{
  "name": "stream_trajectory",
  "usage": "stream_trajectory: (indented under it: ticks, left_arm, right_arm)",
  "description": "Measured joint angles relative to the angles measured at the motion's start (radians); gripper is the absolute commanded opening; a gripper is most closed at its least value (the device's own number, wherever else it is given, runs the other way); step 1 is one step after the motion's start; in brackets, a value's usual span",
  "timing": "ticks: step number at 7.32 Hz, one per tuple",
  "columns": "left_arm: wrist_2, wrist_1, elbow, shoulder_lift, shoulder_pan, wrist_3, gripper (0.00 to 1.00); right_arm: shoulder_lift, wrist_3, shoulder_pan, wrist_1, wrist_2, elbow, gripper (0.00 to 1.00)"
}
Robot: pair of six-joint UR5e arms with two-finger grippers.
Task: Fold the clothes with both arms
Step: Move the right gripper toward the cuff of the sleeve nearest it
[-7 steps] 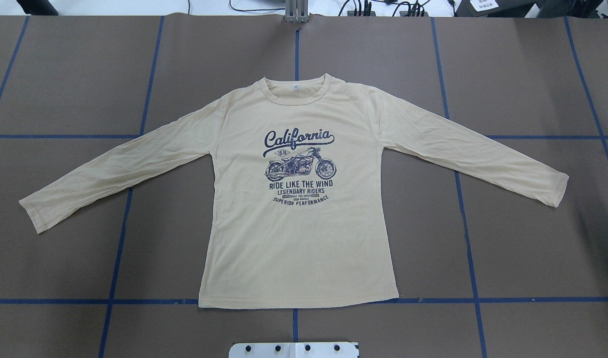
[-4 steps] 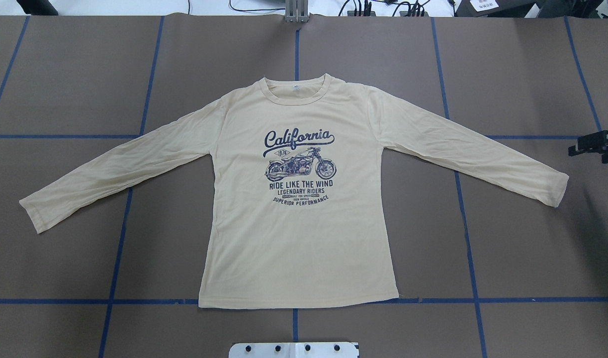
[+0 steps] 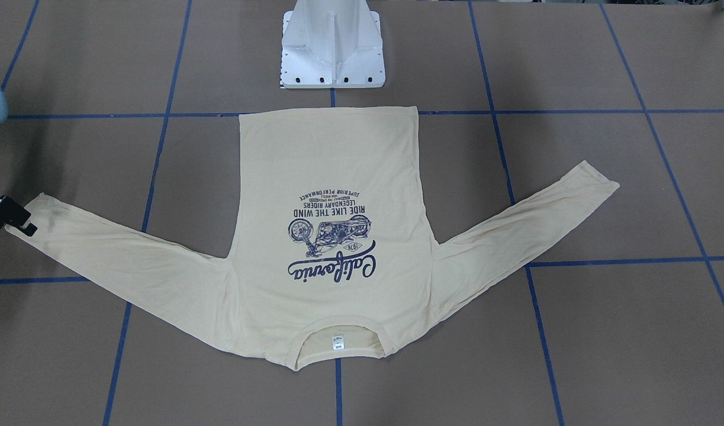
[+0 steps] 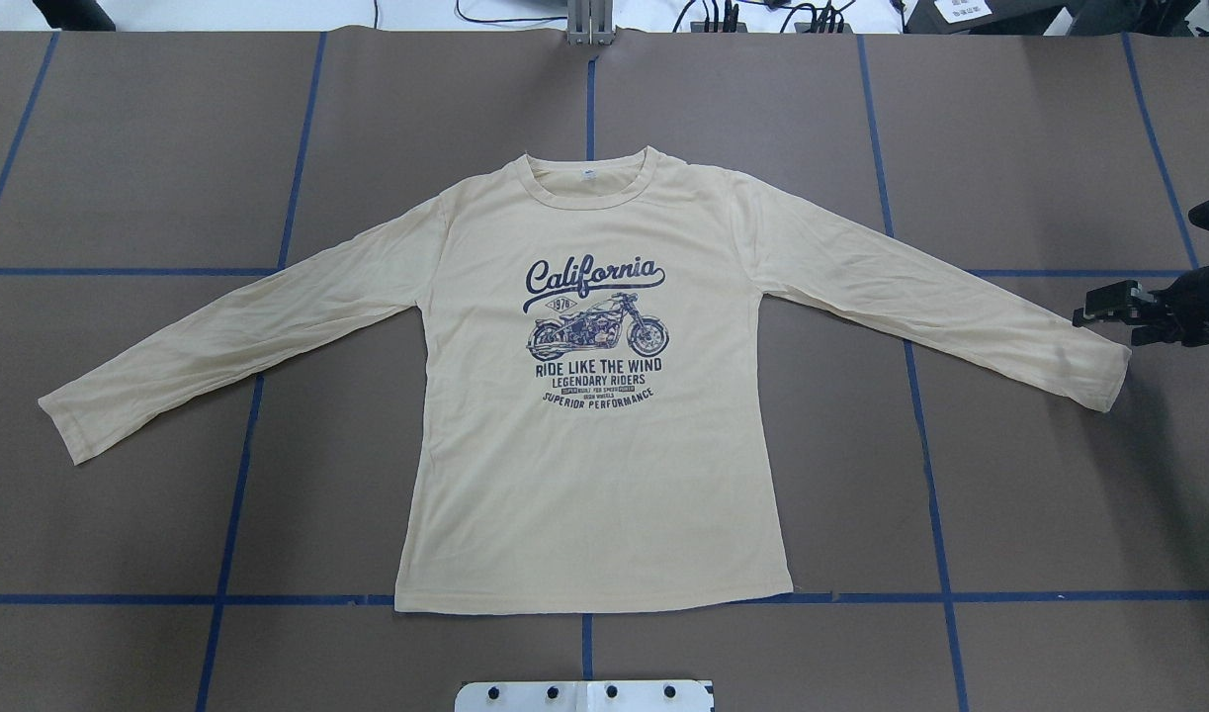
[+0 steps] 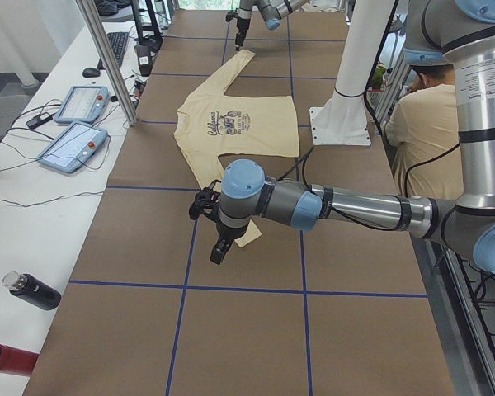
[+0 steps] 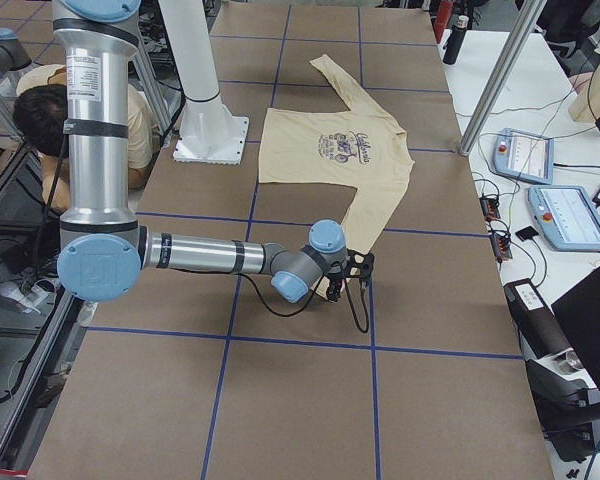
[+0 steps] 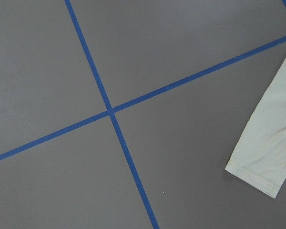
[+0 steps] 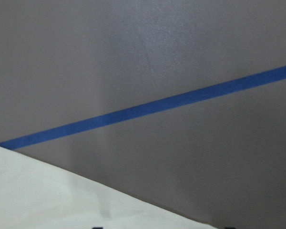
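Since half a second ago the right tool [image 4: 1103, 303] has come further in from the right edge of the surface [image 4: 169, 148] and now hovers just beside the right cuff [image 4: 1098, 371] of the T-shirt [image 4: 594, 475], which has not shifted. How far either tool is open I cannot tell; the left tool [image 5: 220, 247] hangs high up, out to the side of the left cuff [image 7: 260, 164], and both cuffs lie flat, seemingly ungripped. Lying mid-surface, print up, collar toward the far edge and sleeves spread wide, the shirt shows no fold, so I judge the whole task remains.
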Motion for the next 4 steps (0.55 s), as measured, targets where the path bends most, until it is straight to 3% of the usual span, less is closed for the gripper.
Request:
stream_trajectory:
  ticks: [2, 3, 4]
  left_arm:
    - [0.0, 0.0, -0.002, 0.0, 0.0, 0.0, 1.0]
    - [0.0, 0.0, -0.003, 0.0, 0.0, 0.0, 1.0]
    - [0.0, 0.0, -0.005, 0.0, 0.0, -0.001, 1.0]
  right_arm:
    - [-0.001, -0.002, -0.002, 0.001, -0.001, -0.024, 0.8]
    - [-0.004, -0.002, -0.002, 0.0, -0.001, -0.029, 0.72]
    - [-0.007, 0.0, -0.002, 0.0, -0.002, -0.03, 0.53]
